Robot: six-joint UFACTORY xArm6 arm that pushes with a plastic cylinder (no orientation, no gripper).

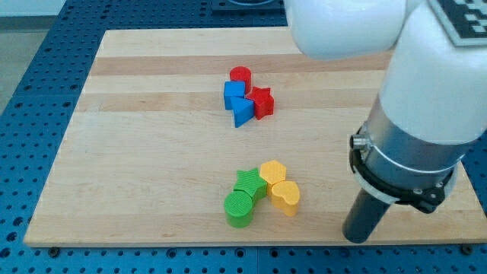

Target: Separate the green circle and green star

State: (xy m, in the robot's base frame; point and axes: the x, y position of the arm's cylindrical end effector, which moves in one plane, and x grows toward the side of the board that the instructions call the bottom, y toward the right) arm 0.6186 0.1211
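Observation:
The green circle [239, 208] lies near the view's bottom, at the lower left of a small cluster. The green star [249, 183] touches it just above and to the right. A yellow hexagon [272, 173] and a yellow heart [286, 197] press against the star's right side. My tip [356, 237] rests on the board at the view's lower right, well to the right of the yellow heart and apart from every block.
A second cluster stands above the middle of the wooden board [152, 152]: a red cylinder [240, 76], a blue cube [233, 94], a blue triangle-like block [243, 113] and a red star [262, 101]. The arm's large white and grey body [426, 114] covers the view's right side.

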